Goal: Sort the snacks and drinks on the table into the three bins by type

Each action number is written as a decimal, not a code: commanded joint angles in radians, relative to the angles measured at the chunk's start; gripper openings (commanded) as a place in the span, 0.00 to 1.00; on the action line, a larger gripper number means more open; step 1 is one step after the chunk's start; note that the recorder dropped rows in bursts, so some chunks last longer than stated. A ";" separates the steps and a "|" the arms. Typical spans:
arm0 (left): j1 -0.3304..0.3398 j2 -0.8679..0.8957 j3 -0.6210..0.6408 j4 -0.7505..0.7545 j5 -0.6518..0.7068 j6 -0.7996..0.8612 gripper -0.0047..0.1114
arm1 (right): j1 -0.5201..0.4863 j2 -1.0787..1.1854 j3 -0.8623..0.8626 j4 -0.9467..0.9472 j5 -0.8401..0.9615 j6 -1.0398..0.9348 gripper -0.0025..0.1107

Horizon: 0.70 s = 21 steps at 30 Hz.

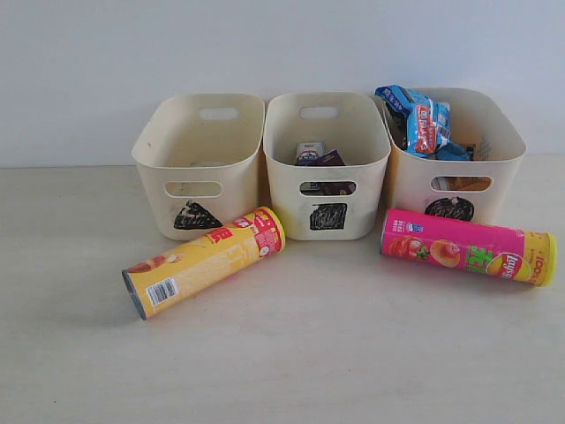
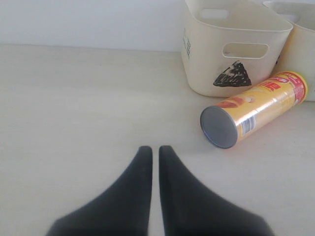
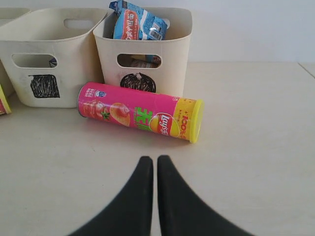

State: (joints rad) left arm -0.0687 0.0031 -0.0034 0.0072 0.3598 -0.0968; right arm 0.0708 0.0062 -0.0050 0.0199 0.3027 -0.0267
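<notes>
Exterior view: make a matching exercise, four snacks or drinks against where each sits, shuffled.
1. long yellow chip tube
2. long pink chip tube
3. blue crinkly packets
4. dark purple boxy carton

A. inside the circle-marked cream plastic bin
B. on the beige table, before the triangle-marked cream plastic bin
C. inside the square-marked cream plastic bin
D. on the table, before the circle-marked bin

Pairs: 1-B, 2-D, 3-A, 4-C

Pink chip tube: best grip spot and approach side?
Mid-body of the pink tube, from above, gripping across its round width. It lies on its side on the table; the circle bin stands close behind, blocking that side.
</notes>
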 commanded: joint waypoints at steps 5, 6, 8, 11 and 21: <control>0.003 -0.003 0.003 0.005 0.001 -0.008 0.07 | -0.002 -0.006 0.005 -0.003 0.012 0.001 0.02; 0.003 -0.003 0.003 0.005 0.001 -0.008 0.07 | -0.002 -0.006 0.005 -0.003 0.011 0.003 0.02; 0.003 -0.003 0.003 0.005 0.001 -0.008 0.07 | -0.002 -0.006 0.005 -0.003 0.011 0.003 0.02; 0.003 -0.003 0.003 0.005 0.001 -0.008 0.07 | -0.002 -0.006 0.005 -0.003 0.020 0.003 0.02; 0.003 -0.003 0.003 0.005 0.001 -0.008 0.07 | -0.002 -0.006 0.005 -0.003 0.019 0.004 0.02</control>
State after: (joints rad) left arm -0.0687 0.0031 -0.0034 0.0072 0.3598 -0.0968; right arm 0.0708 0.0062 -0.0050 0.0199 0.3240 -0.0230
